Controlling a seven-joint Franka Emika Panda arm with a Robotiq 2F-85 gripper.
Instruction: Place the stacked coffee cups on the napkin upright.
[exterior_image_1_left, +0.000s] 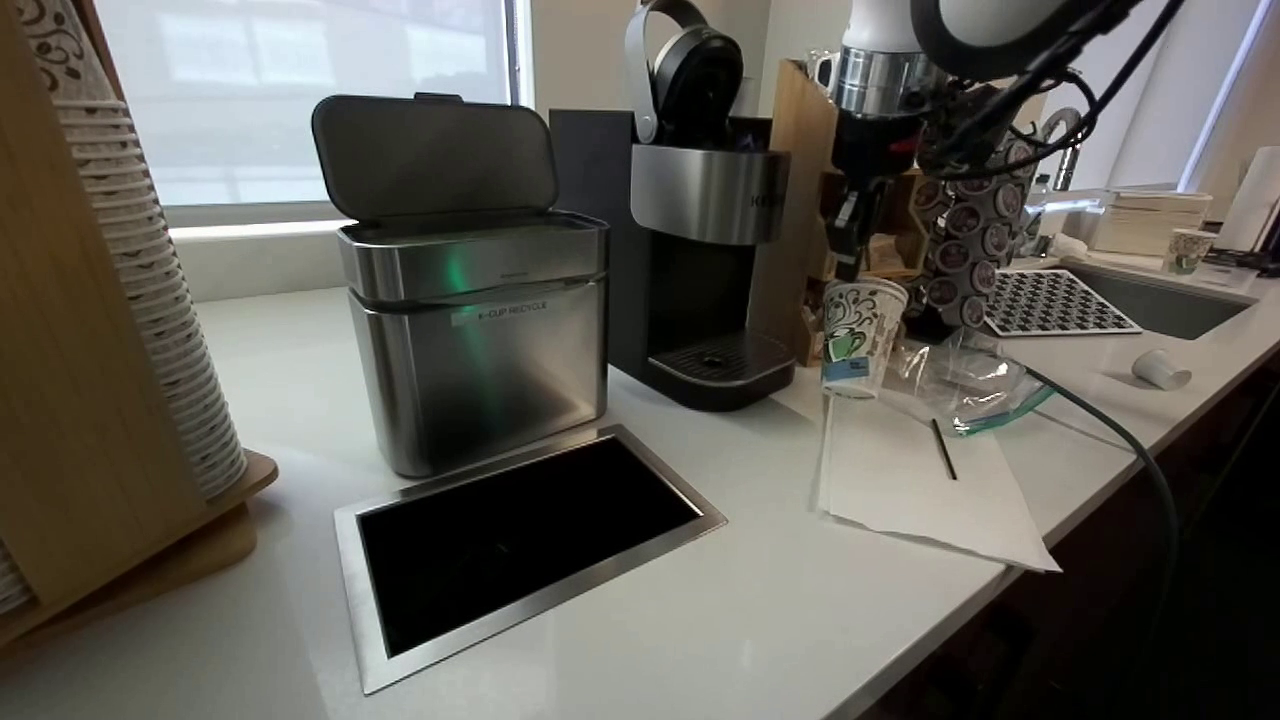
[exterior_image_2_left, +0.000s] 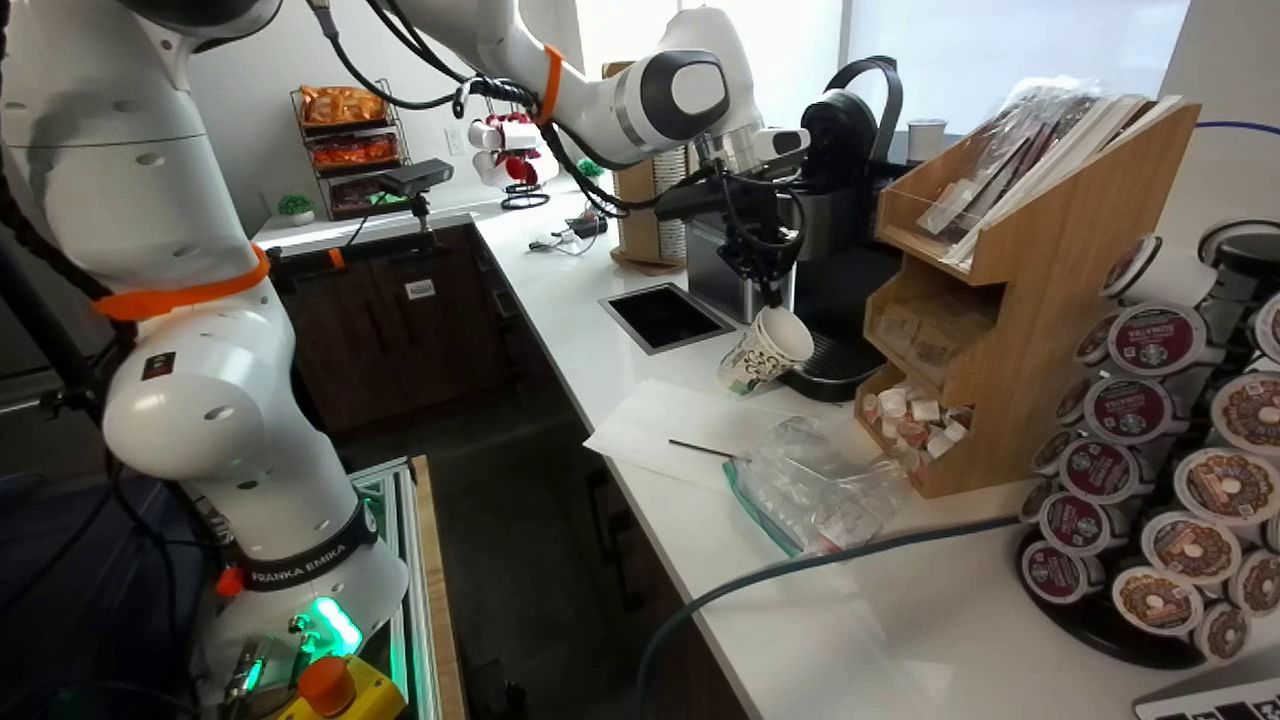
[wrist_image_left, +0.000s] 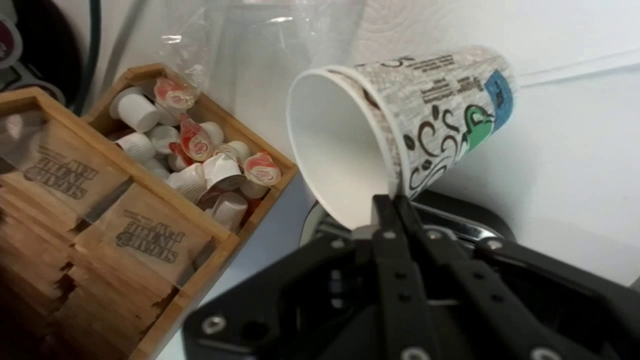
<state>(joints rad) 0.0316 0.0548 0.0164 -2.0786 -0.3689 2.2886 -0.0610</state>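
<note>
The stacked coffee cups (wrist_image_left: 440, 115) are nested paper cups with brown swirls and a green and blue print. My gripper (wrist_image_left: 391, 200) is shut on their rim wall, one finger inside the mouth and one outside. In both exterior views the cups (exterior_image_1_left: 855, 340) (exterior_image_2_left: 762, 352) hang tilted below the fingertips, mouth up and to one side. The napkin (exterior_image_1_left: 900, 500) (exterior_image_2_left: 680, 415) lies flat on the counter, one corner past the front edge. The cups' base appears over or near its back end; whether it touches cannot be told.
A thin black stick (exterior_image_1_left: 943, 450) lies on the napkin, beside a clear plastic bag (exterior_image_2_left: 820, 480). Close behind the cups stand the coffee machine (exterior_image_1_left: 710, 200) and a wooden organizer (exterior_image_2_left: 1060, 330). A steel bin (exterior_image_1_left: 480, 370) and a steel-framed opening (exterior_image_1_left: 530, 540) sit farther along.
</note>
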